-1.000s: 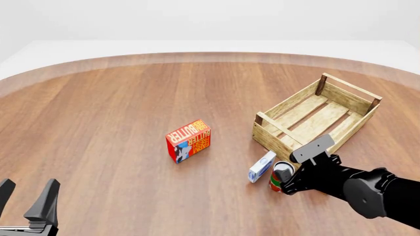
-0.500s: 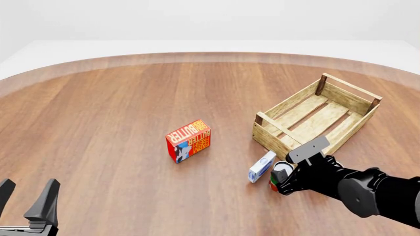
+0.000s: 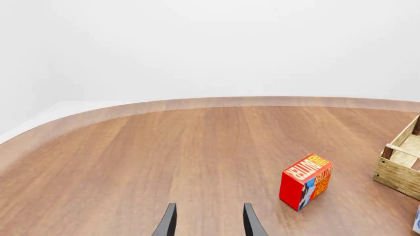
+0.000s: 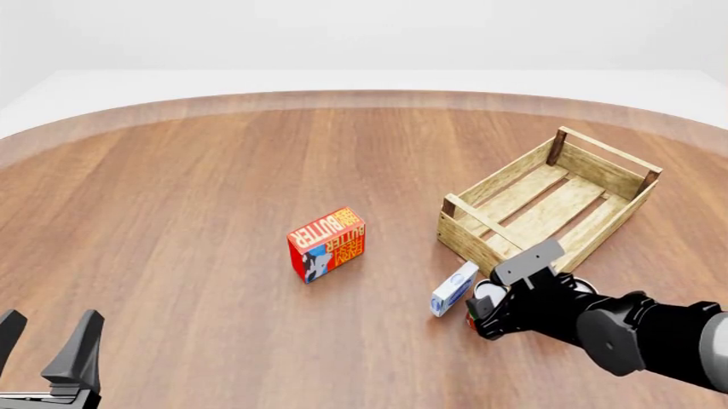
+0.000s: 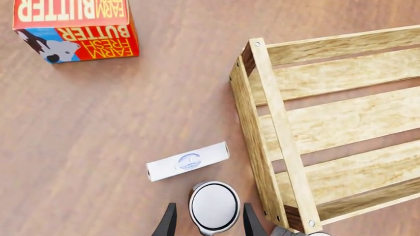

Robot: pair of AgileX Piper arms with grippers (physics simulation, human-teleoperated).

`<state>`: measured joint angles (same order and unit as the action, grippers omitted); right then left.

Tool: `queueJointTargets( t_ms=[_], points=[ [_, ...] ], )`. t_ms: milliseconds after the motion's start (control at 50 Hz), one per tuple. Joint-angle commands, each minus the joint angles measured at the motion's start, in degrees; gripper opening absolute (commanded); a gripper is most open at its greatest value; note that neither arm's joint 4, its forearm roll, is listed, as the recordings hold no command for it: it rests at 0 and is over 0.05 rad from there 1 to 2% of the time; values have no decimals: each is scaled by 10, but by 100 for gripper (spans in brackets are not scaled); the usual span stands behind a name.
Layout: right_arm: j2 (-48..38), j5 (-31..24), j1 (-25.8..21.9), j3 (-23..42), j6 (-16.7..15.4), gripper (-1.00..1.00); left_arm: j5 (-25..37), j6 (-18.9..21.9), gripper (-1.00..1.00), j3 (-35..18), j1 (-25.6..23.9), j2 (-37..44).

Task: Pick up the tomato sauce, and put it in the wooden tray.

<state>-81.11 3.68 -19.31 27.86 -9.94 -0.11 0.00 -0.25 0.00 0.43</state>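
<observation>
The left tool (image 4: 46, 345) hangs low over the near left part of the table (image 4: 170, 213), its fingers spread apart and holding nothing. The right tool (image 5: 208, 223) stands over the tomato sauce (image 5: 214, 206), one finger on each side of the silver-white top; if the fingers already press the can, I cannot tell. The can stands upright on the table, just beside the near corner of the wooden tray (image 4: 546, 204). A small white and blue box (image 4: 454, 288) lies just left of the can. Farther left stands a red butter box (image 4: 326, 244).
</observation>
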Motion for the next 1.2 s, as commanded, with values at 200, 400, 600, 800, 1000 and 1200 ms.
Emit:
queueJointTargets(
  t_ms=[200, 400, 600, 800, 1000, 1200],
  points=[
    [-20, 23, -3, -9, 7, 100, 0, 0, 100, 0, 0, 0],
    [-17, 25, 3, -12, 0, 100, 0, 0, 100, 0, 0, 0],
    [-7, 30, 4, -19, -6, -100, 0, 0, 100, 0, 0, 0],
    [6, 16, 6, -17, -15, -100, 0, 0, 100, 0, 0, 0],
    [100, -50, 31, -16, -71, -100, 0, 0, 100, 0, 0, 0],
    [232, -210, 31, 53, -76, -100, 0, 0, 100, 0, 0, 0]
  ],
)
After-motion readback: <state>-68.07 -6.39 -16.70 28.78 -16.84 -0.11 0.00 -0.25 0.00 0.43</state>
